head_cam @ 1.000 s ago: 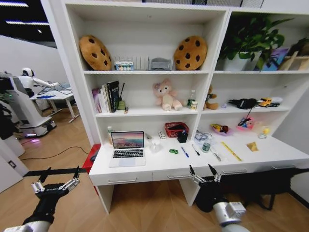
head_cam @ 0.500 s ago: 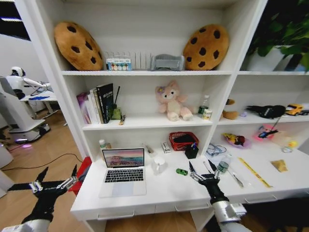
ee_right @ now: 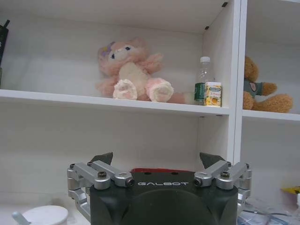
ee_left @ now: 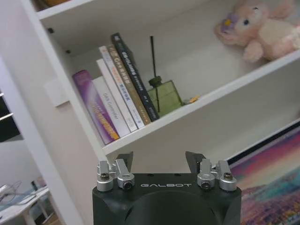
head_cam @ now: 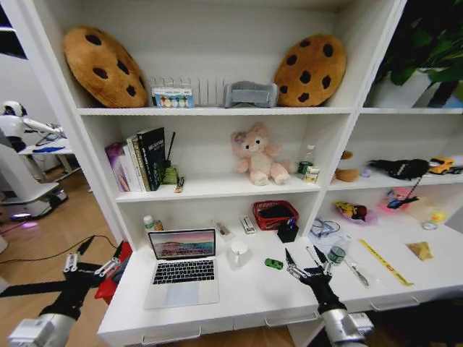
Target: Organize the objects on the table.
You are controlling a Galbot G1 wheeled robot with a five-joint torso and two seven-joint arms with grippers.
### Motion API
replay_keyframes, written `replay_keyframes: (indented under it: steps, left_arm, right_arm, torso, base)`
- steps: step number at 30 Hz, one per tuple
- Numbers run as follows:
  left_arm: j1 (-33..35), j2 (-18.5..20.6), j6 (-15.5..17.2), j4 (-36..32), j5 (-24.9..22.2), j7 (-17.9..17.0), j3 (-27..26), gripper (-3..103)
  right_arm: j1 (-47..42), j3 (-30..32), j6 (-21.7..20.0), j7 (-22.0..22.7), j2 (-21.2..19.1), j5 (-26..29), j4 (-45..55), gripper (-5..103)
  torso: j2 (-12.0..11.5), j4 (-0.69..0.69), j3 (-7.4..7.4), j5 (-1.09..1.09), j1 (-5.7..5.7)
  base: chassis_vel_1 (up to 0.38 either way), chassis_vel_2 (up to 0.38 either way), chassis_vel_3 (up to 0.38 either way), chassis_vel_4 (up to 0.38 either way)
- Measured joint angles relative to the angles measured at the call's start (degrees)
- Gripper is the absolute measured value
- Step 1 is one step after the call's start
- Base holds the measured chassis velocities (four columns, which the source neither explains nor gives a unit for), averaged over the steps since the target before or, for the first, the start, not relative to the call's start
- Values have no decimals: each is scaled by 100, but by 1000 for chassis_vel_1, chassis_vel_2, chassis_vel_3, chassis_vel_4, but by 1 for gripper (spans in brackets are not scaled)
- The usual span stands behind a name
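Observation:
On the white desk point(head_cam: 239, 298) a thin silver laptop point(head_cam: 181, 269) stands open at the left, its screen point(ee_left: 276, 187) also in the left wrist view. A tiny green toy car point(head_cam: 273, 264) sits right of the white mug point(head_cam: 238, 253). My right gripper point(head_cam: 304, 257) hovers open over the desk just right of the car, holding nothing, and partly hides the pens behind it. A clear bottle point(head_cam: 336, 251) stands to its right. My left gripper point(head_cam: 94, 257) is closing and holds nothing, off the desk's left end.
A red basket point(head_cam: 273, 214) and black pen holder point(head_cam: 288, 232) stand at the desk's back. A yellow ruler point(head_cam: 385, 262) lies at the right. Shelves above hold books point(head_cam: 137, 160), a pink plush point(head_cam: 255, 155) and cookie cushions. A white-capped bottle point(head_cam: 152, 223) stands behind the laptop.
The whole picture has closed in on the desk and shelves, so the camera has moved forward. The left gripper is closing, and the right one stays open and now stands over the desk front.

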Motion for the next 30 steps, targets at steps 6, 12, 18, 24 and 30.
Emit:
replay_keyframes:
  steps: [6, 12, 18, 24, 30]
  left_arm:
    - [-286, 1266, 106, 605, -261, 102, -123, 43]
    - [-541, 2373, 113, 1121, -520, 408, -98, 22]
    - [-919, 3878, -9, 1712, -726, 996, 243, 2]
    - [-969, 4678, 81, 1993, -819, 1231, 474, 0]
    - [-1061, 5306, 251, 2098, -1012, 1431, 649, 0]
  right_arm:
    - [-29, 88, 124, 18, 4, -136, -160, 100]
    - [-65, 91, 153, 23, 65, -202, -254, 100]
    - [82, 59, 178, 3, 189, -302, -502, 100]
    - [193, 59, 194, -31, 196, -274, -621, 100]
    - [272, 44, 238, -45, 200, -275, -805, 100]
  torso:
    - [-3, 1, 2, 0, 7]
    - [-3, -3, 2, 2, 6]
    - [-3, -1, 2, 2, 6]
    - [-3, 0, 2, 2, 6]
    - [-3, -1, 2, 1, 5]
  base:
    - [0, 0, 0, 0]
    - [0, 0, 0, 0]
    - [0, 0, 0, 0]
    - [0, 0, 0, 0]
    - [0, 0, 0, 0]
